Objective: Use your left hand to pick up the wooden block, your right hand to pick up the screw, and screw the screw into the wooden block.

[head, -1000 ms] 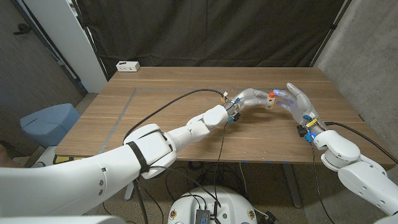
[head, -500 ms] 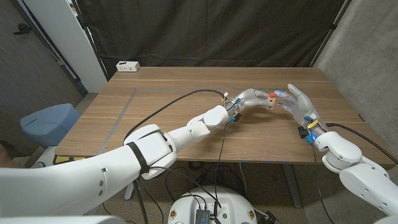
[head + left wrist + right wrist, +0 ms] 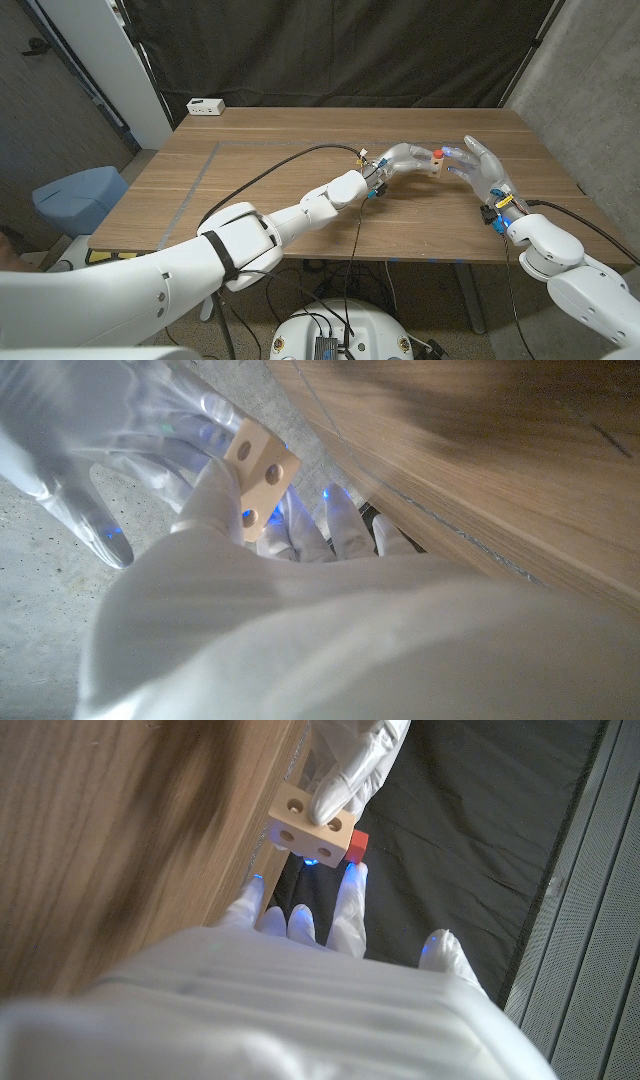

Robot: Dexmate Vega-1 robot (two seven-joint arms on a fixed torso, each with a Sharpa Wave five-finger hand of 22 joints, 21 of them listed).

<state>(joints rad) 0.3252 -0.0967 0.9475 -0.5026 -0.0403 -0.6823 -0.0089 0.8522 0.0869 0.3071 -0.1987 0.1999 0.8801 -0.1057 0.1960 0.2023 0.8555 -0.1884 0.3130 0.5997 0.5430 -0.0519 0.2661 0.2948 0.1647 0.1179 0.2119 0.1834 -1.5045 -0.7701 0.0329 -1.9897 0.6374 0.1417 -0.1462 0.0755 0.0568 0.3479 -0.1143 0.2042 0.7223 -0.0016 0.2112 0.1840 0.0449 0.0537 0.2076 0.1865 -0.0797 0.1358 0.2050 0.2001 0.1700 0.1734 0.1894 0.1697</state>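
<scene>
wooden block (image 3: 433,164): pinched in left hand (image 3: 400,158) above table (image 3: 260,150), holed face toward right wrist camera. red screw (image 3: 438,154): on block's top, right hand (image 3: 482,170) fingertips on it, other fingers apart.

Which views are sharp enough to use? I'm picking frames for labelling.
Head view: evenly lit and sharp on the wooden block between the left hand and right hand. Left wrist view: the block is sharp, the near hand and table blurred. Right wrist view: the block and red screw are crisp, the foreground soft.
</scene>
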